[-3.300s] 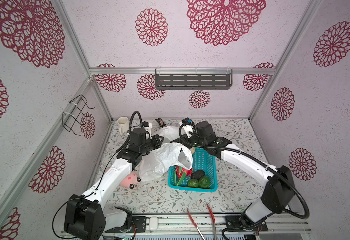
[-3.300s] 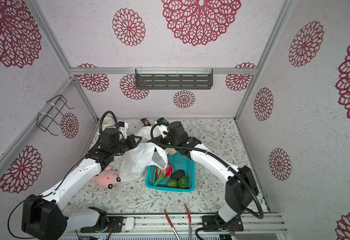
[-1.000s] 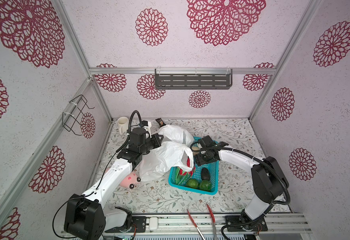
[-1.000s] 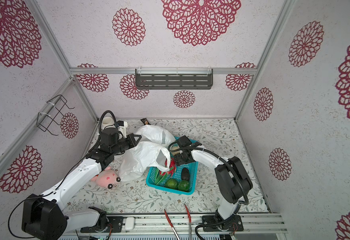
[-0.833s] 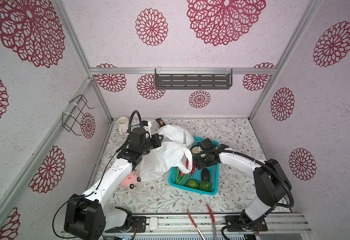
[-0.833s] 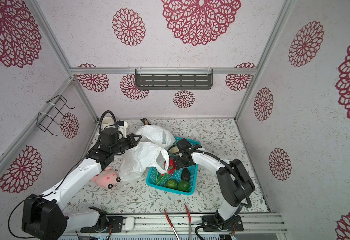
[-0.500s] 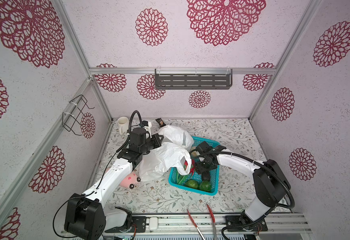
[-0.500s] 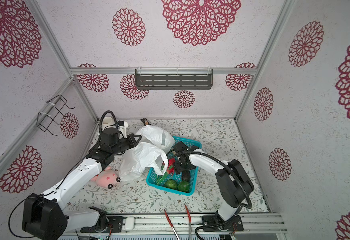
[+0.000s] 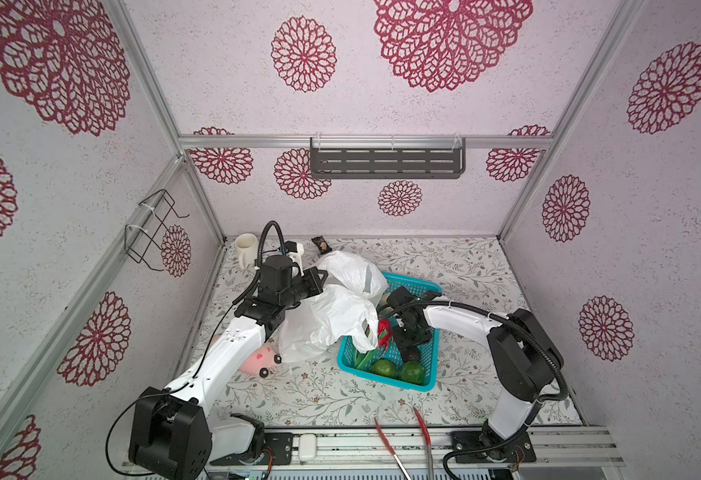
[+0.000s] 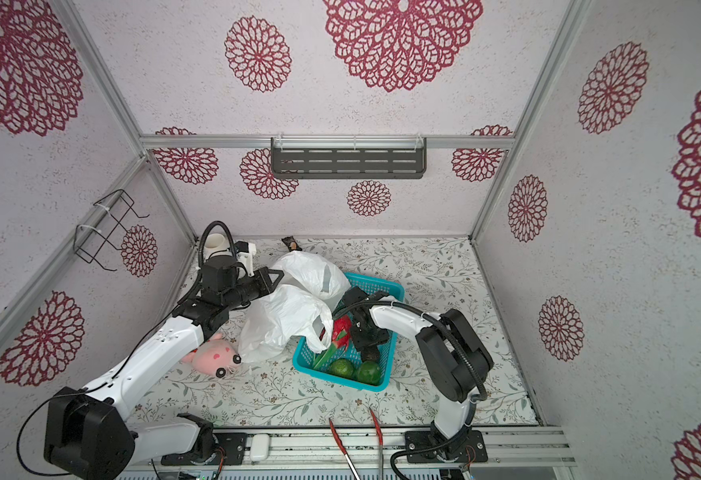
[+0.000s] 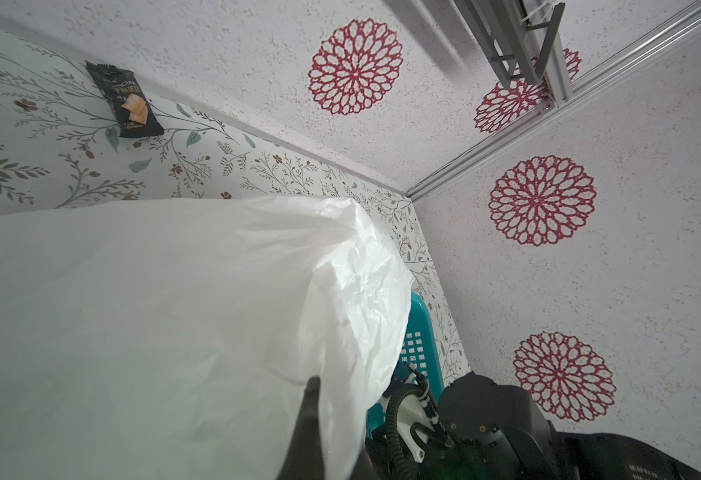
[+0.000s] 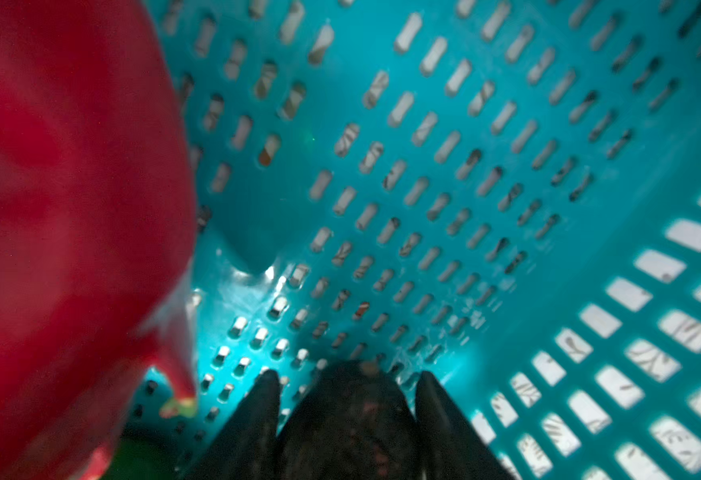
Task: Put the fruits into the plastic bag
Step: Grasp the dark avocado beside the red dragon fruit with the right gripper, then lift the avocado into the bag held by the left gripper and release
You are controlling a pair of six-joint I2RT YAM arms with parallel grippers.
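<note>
Pinches plastic bag point(image 9: 324, 320) with left gripper point(image 9: 320, 277), jaws shut on its rim, between table's point(image 9: 465, 266) left edge and teal basket point(image 9: 432, 361). Closes on dark avocado point(image 12: 349, 428) inside basket with right gripper point(image 12: 346, 378), jaws narrowed, hemmed by dragon fruit point(image 12: 70, 208).

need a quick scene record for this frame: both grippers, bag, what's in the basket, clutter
left gripper: shut on the plastic bag, gripping it near the top
right gripper: down inside the teal basket, jaws closing on the dark avocado
in basket: dragon fruit, two green round fruits
bag contents: not visible
off-task: pink plush toy, mug, snack packet
</note>
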